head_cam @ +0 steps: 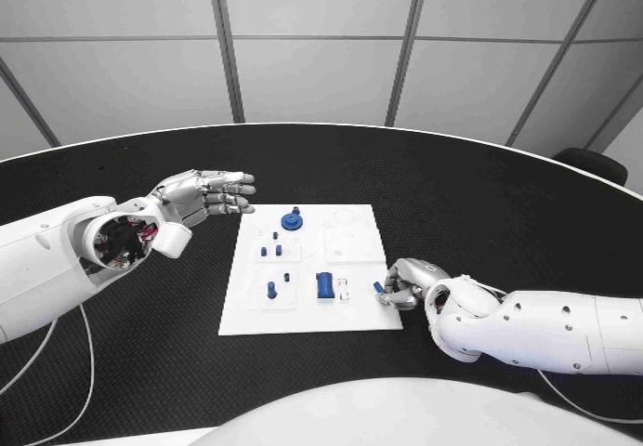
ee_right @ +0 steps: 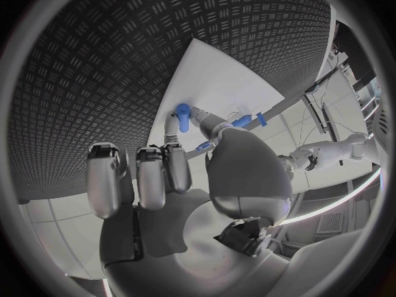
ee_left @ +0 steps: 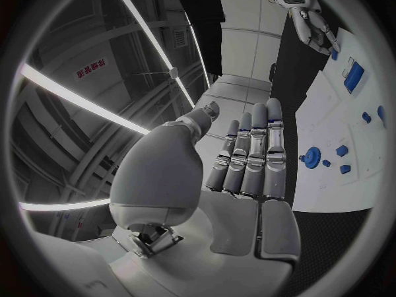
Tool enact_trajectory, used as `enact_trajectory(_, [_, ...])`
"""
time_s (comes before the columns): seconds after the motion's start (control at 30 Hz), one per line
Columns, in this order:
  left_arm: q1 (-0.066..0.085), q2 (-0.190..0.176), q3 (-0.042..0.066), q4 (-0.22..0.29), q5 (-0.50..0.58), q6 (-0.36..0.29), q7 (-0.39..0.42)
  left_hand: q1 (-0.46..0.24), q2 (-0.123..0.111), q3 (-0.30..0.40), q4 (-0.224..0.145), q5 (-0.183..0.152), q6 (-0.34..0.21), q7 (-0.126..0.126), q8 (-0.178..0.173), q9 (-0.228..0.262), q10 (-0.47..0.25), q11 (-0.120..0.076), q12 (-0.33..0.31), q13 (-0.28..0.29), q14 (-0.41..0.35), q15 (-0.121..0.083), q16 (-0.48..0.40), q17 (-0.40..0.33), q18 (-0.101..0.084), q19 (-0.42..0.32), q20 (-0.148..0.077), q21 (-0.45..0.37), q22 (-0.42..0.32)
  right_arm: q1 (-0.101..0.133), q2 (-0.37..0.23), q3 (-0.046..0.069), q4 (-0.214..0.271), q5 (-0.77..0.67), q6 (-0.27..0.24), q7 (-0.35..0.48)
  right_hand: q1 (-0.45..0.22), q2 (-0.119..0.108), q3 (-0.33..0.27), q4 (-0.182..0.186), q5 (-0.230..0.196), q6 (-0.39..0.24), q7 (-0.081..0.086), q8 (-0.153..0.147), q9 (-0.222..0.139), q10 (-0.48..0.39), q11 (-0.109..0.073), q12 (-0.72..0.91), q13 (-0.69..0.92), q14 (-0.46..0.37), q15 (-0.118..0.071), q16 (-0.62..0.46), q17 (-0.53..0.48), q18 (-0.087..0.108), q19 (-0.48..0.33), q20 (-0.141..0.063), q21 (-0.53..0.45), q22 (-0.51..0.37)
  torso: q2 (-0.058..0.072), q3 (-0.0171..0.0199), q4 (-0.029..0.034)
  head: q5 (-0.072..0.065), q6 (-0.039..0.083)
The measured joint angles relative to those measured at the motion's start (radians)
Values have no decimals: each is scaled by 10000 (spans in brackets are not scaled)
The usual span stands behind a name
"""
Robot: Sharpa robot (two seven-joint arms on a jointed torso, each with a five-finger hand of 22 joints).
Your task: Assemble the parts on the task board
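**Two hands at the task board, one holding a part**

Two white arms reach over the black table (head_cam: pixel 509 195), with the white task board (head_cam: pixel 361 316) lying between them at the table's middle. Nearest the robot, the right hand (head_cam: pixel 406 282) is held above the board's near right corner, its fingers bent down toward the board's edge. In the right wrist view this hand (ee_right: pixel 177 171) pinches a small blue part (ee_right: pixel 182 110) between thumb and fingertip, over the white surface; the remaining fingers are curled in beside it.

On the board, going outward from the near edge, a rectangular blue block (head_cam: pixel 324 284) stands near the middle, with a slim blue peg (head_cam: pixel 272 289) to its left and a small white piece (head_cam: pixel 343 291) just to its right. Farther on, two small blue pegs (head_cam: pixel 278 249) stand in the left half. Near the far edge sits a round blue gear-like part (head_cam: pixel 291 220).

Farthest out, the left hand (head_cam: pixel 208 196) hovers above the table just beyond the board's far left corner, apart from it. Its fingers are stretched out side by side and it grasps nothing; the left wrist view shows the same flat, released palm (ee_left: pixel 247 171) with the board (ee_left: pixel 330 119) beyond it.
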State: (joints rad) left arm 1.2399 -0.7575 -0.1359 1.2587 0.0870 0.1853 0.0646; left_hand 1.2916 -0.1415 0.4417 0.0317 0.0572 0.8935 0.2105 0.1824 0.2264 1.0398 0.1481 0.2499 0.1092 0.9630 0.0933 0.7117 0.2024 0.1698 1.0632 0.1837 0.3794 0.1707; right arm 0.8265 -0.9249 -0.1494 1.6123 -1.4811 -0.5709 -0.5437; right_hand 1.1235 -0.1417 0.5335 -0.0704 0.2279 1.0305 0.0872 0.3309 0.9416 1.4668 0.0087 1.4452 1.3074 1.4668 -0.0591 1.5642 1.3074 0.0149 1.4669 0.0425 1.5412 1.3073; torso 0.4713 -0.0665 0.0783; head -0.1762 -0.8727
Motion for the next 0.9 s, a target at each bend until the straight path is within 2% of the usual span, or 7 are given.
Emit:
enact_trajectory(0.07, [0, -2, 0, 3, 0, -4, -2, 0, 0, 0, 0, 0, 0, 0, 0, 0, 0, 0, 0, 0, 0, 0, 0, 0, 0, 0, 0, 0, 0, 1, -49, 1, 110, -5, -95, -9, 166, 124, 40, 39, 210, 1, -1, 23, -1062, 0, 0, 0, 0, 1, 0, 0, 0, 0, 0, 0, 49, 0, -1, 0, -1, 4, 0])
enact_trajectory(0.1, [0, -3, 0, 3, 0, -6, -4, 0, 0, 0, 0, 0, 0, 0, 0, 0, 0, 0, 0, 0, 0, 0, 0, 1, -1, 0, 0, 0, 1, 1, -69, 2, 157, -6, -134, -9, 167, 125, 40, 38, 331, -29, -31, 84, -1945, 0, 0, 0, 0, 1, 0, 0, 0, 0, 0, 0, 48, 0, -1, -1, 0, 5, 0])
enact_trajectory(0.13, [0, -3, 0, 4, 0, -8, -5, 0, 0, 0, 0, 0, 0, 0, 0, 0, 0, 0, 0, 0, 0, 0, 0, 4, -1, 0, 0, 0, 1, 1, -85, 3, 197, -7, -169, -6, 189, 147, 40, 38, 413, -34, -36, 83, -2191, 1, 0, 0, 0, 1, 1, 0, 0, 1, 0, 0, 48, 0, 0, -2, 1, 5, 0])
enact_trajectory(0.2, [0, -1, 0, 4, 0, -13, -13, 0, 0, 0, 0, 0, 0, 0, 0, 0, 0, 0, 0, 0, 0, 0, 0, 8, 0, 0, 0, 0, 1, 2, -135, 6, 326, -10, -293, 15, 250, 213, 44, 39, 556, -33, -37, 121, -4122, 1, 0, 0, 0, 1, 1, 0, -1, 0, 0, 0, 48, 0, 0, -4, 5, 4, 0])
enact_trajectory(0.23, [0, 0, 0, 3, 0, -14, -17, 0, 0, 0, 0, 0, 0, 0, 0, 0, 0, 0, 0, 0, 0, 0, 0, 8, 0, 0, 0, 0, 1, 2, -149, 6, 365, -10, -331, 22, 273, 238, 63, 47, 595, -33, -37, 108, -4460, 1, 0, 0, 0, 2, 1, 0, -1, 0, 0, 0, 48, 0, -1, -4, 7, 4, 0])
enact_trajectory(0.63, [0, 13, 0, -4, -1, -14, -46, 0, 0, 0, 0, 0, 0, 0, 0, 0, 0, 0, 55, 0, 0, 0, 0, 7, 0, 0, 0, 1, -6, 6, -322, 31, 911, -13, -642, 125, 214, 309, 294, -157, 809, -160, 16, 158, -4490, 0, 1, 0, 0, 1, 2, 0, -1, 0, 0, 1, 48, 0, -8, -4, -5, 34, 0])
enact_trajectory(0.9, [0, 44, 0, -17, -1, -14, -56, 0, 0, 0, 0, 0, 0, 0, 0, -2, 0, 0, 55, 0, 0, 0, 0, 6, 0, 0, 0, 1, -6, 15, -392, 144, 1287, 124, -676, 132, 215, 307, 757, -620, 813, -216, 72, 149, -4482, -1, 3, 1, -1, 0, 4, 0, -1, 1, 0, 1, 48, 0, -15, -15, 6, 21, 0])
